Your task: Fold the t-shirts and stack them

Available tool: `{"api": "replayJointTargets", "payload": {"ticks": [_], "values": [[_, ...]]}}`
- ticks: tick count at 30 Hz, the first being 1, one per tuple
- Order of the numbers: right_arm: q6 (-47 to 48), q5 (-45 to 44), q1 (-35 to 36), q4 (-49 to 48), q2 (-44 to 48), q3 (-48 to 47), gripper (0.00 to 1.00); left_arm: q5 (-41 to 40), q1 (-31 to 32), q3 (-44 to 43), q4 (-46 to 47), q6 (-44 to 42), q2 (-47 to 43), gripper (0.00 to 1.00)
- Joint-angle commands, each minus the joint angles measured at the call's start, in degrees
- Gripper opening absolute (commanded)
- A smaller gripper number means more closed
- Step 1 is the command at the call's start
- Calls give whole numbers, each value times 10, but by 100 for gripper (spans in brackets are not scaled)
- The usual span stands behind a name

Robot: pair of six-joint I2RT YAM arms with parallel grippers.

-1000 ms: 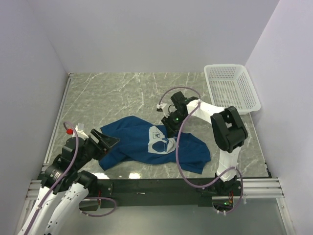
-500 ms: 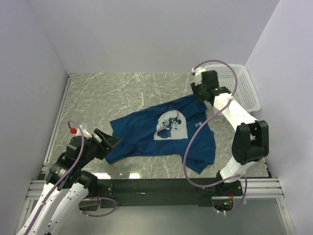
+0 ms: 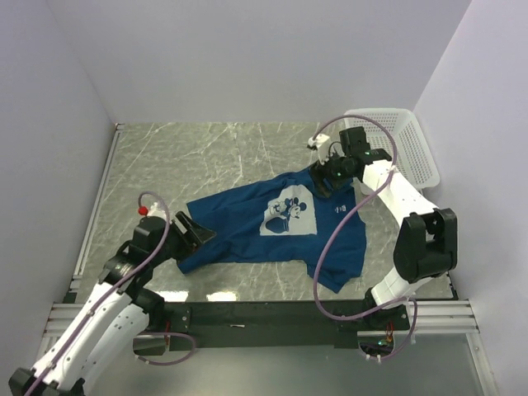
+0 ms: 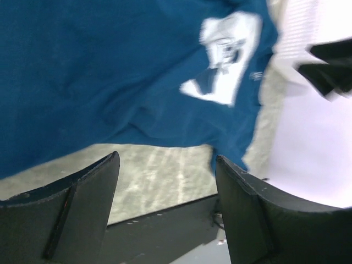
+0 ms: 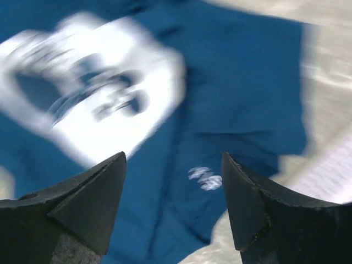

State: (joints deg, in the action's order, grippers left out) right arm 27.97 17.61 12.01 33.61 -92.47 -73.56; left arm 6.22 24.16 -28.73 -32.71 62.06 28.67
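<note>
The dark blue t-shirt (image 3: 247, 227) lies mostly spread on the marble table, white cartoon print (image 3: 290, 210) facing up, one part trailing toward the front right. My left gripper (image 3: 194, 231) is open at the shirt's left edge; in the left wrist view its jaws (image 4: 165, 203) are empty, with bare table between them and the shirt (image 4: 110, 66) beyond. My right gripper (image 3: 323, 179) is open above the shirt's far right corner. The right wrist view is blurred; its jaws (image 5: 173, 203) are empty over the shirt (image 5: 236, 82), near the print (image 5: 93, 104).
A white mesh basket (image 3: 388, 148) stands at the far right corner of the table, just behind the right arm. White walls close in the table on three sides. The black front rail (image 3: 264, 313) runs along the near edge.
My right gripper pulled the shirt from a crumpled heap out to the far right, spreading it, then let go and came back slightly. My left arm moved down and right.
</note>
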Motion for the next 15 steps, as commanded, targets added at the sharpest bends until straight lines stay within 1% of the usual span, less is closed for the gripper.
{"api": "replayJointTargets", "payload": {"ticks": [1,2,3,4,5,8,9,10,12,15], "values": [[144,187,6,161,16,-23,75,11,-2,29,62,-30,39,76],[169,205,9,194,15,-12,74,13,-2,34,78,-31,62,75],[178,202,11,200,18,2,74,16,-2,45,87,-32,74,75],[179,192,13,198,23,40,74,23,-2,51,94,-32,85,75],[173,159,14,179,32,63,74,27,-2,55,108,-32,107,74],[160,97,13,140,84,150,75,23,-2,68,118,-34,152,74],[162,62,13,138,110,184,75,18,-2,68,117,-34,165,74],[169,48,13,135,122,199,76,6,-2,66,116,-33,179,74],[180,37,13,144,152,234,76,-15,-2,54,103,-27,228,75],[199,45,14,154,171,263,77,-48,-1,35,97,-20,292,74]]}}
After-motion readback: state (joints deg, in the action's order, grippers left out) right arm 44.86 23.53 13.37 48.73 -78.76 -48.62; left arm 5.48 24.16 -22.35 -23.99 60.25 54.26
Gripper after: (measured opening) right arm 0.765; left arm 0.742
